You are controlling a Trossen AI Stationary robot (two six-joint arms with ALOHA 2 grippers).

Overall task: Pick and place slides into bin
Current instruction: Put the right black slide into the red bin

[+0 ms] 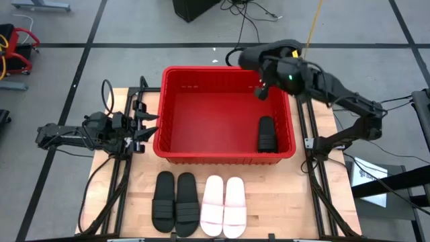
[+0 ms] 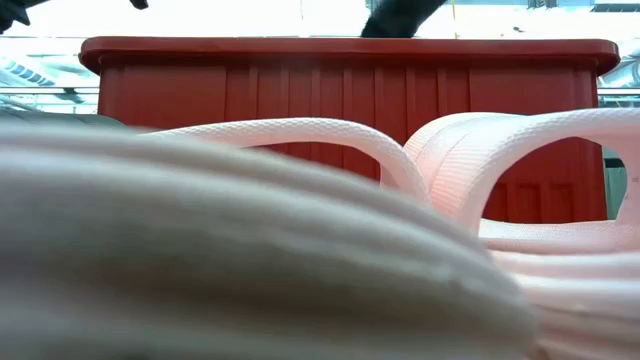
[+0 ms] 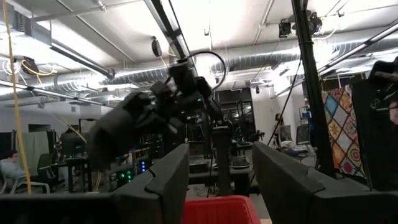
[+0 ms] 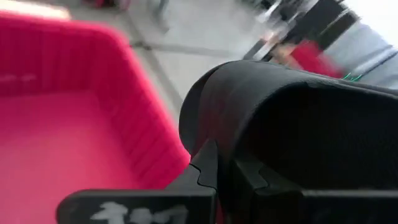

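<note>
Overhead, the red bin (image 1: pixel 176 107) fills the middle of the frame, with one black slide (image 1: pixel 267 134) lying inside it against the lower right wall. The right gripper (image 1: pixel 263 89) hangs over the bin's upper right corner, its fingers clamped on a second black slide (image 4: pixel 292 143); the right wrist view shows that dark sandal pinched between them, filling the right half of the frame with the bin's red wall (image 4: pixel 112 112) to the left. Below the bin in the high view, four more slides lie in a row on the wooden table (image 1: pixel 282 208): a black pair (image 1: pixel 175 202) at lower centre left and a white pair (image 1: pixel 224 206) just beside it on the right. The low view is nearly filled by the pale pink straps (image 2: pixel 470 150) of the white pair, with the bin's ribbed wall (image 2: pixel 300 90) behind them. The left gripper (image 1: pixel 149 125) waits at the bin's left wall, fingers spread apart, as the left wrist view shows with a clear gap between the two fingers (image 3: pixel 168 180).
</note>
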